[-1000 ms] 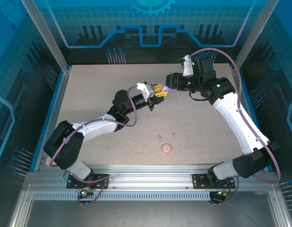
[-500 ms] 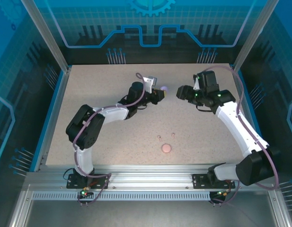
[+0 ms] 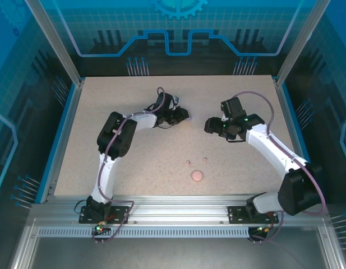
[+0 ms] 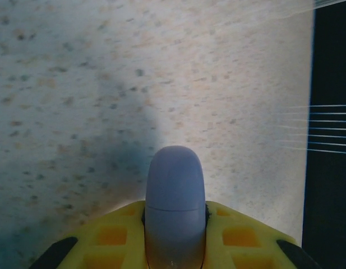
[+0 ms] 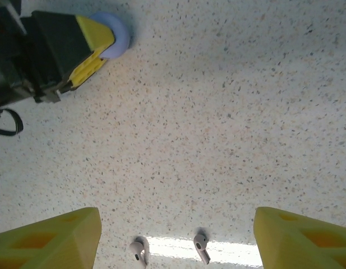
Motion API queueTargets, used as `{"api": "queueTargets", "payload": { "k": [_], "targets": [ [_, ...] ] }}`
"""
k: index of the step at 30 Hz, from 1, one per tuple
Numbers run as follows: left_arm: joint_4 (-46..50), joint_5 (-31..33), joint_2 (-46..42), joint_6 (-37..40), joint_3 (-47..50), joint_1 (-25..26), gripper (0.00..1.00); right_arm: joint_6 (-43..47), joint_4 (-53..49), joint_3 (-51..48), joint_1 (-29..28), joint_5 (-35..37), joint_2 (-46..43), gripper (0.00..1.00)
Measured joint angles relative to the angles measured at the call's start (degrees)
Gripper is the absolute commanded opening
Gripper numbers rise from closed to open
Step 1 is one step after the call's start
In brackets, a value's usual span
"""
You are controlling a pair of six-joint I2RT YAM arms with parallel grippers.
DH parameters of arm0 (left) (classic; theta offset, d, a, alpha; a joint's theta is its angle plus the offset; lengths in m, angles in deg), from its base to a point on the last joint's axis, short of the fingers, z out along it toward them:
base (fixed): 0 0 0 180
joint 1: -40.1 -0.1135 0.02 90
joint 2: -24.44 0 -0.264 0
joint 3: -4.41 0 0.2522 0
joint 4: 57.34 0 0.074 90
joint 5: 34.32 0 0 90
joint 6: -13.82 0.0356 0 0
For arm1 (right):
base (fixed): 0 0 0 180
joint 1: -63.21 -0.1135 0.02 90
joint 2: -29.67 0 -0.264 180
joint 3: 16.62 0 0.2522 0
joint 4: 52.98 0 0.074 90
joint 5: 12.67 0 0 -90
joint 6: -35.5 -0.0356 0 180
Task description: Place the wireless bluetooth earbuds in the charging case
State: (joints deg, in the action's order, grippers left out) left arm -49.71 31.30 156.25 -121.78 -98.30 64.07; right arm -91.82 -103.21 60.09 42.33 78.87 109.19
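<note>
My left gripper (image 4: pixel 174 210) is shut on a pale purple, rounded charging case (image 4: pixel 174 190), whose closed top sticks out past the yellow fingers. In the top view this gripper (image 3: pixel 183 115) sits low over the back middle of the table. My right gripper (image 5: pixel 177 235) is open, its yellow fingers (image 5: pixel 49 241) wide apart, with nothing between them. Two tiny pale pink earbuds (image 5: pixel 139 250) (image 5: pixel 202 247) lie on the table just below it. From above they (image 3: pixel 188 163) (image 3: pixel 204 160) lie in front of the right gripper (image 3: pixel 208 125).
A round pink disc (image 3: pixel 197 176) lies near the table's front edge, just in front of the earbuds. The speckled tabletop (image 3: pixel 133 162) is bounded by blue walls left and right. The right wrist view catches the left gripper (image 5: pixel 97 42) and the purple case (image 5: pixel 118 35) at its upper left.
The two grippers, which met at the purple case, have parted. The left gripper keeps the case and has dropped lower. The right gripper has swung down toward the earbuds.
</note>
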Motion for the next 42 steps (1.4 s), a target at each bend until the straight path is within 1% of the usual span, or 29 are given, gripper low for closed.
{"api": "queueTargets", "payload": {
  "k": [4, 6, 10, 14, 20, 23, 25, 27, 28, 29, 31, 33, 37, 42],
  "targets": [
    [6.4, -1.0, 1.5, 0.7, -4.5, -0.3, 0.31, -0.1, 0.0, 0.0, -1.9, 1.3, 0.1, 0.76],
    [9.1, -1.0, 1.5, 1.1, -5.7, -0.3, 0.38, 0.0, -0.1, 0.0, -2.8, 2.0, 0.2, 0.78],
    [12.6, -1.0, 1.5, 2.4, -6.4, -0.5, 0.47, 0.0, -0.7, 0.0, -4.6, 3.5, 0.9, 0.80],
    [15.6, -0.5, 0.4, 4.1, -6.5, -0.9, 0.53, -0.2, -2.0, 0.0, -7.0, 5.3, 1.1, 0.80],
    [19.3, 2.1, -4.4, 7.5, -3.1, -3.4, 0.58, -2.0, -5.0, -0.3, -12.5, 9.0, 1.1, 0.80],
    [19.8, 3.6, -9.4, 9.5, -0.2, -4.6, 0.59, -3.7, -6.6, -1.7, -15.9, 10.9, 1.0, 0.79],
    [19.8, 4.5, -14.5, 10.5, 2.8, -5.1, 0.63, -5.5, -7.8, -3.4, -18.0, 11.8, 0.9, 0.79],
    [18.9, 5.3, -19.8, 11.1, 6.1, -5.2, 0.64, -7.6, -8.9, -5.0, -19.4, 12.1, 0.9, 0.78],
    [17.9, 5.5, -23.0, 11.3, 8.2, -5.2, 0.68, -9.0, -9.2, -6.0, -20.1, 12.3, 0.9, 0.78],
    [16.9, 5.6, -26.0, 11.3, 10.3, -5.2, 0.70, -10.1, -9.4, -6.8, -20.7, 12.4, 0.9, 0.78],
    [14.4, 6.1, -32.2, 11.2, 15.1, -5.2, 0.76, -12.7, -9.7, -8.3, -22.1, 12.4, 0.9, 0.78],
    [11.8, 6.8, -37.6, 11.0, 19.7, -5.1, 0.98, -15.0, -9.9, -8.9, -23.7, 12.4, 1.2, 0.78],
    [8.3, 8.9, -46.6, 10.4, 28.5, -5.1, 0.99, -17.9, -9.3, -8.9, -27.1, 12.3, 5.1, 0.78],
    [6.2, 12.9, -53.8, 10.0, 35.8, -5.1, 0.99, -19.5, -9.3, -8.1, -30.2, 11.7, 12.2, 0.78]
  ]
}}
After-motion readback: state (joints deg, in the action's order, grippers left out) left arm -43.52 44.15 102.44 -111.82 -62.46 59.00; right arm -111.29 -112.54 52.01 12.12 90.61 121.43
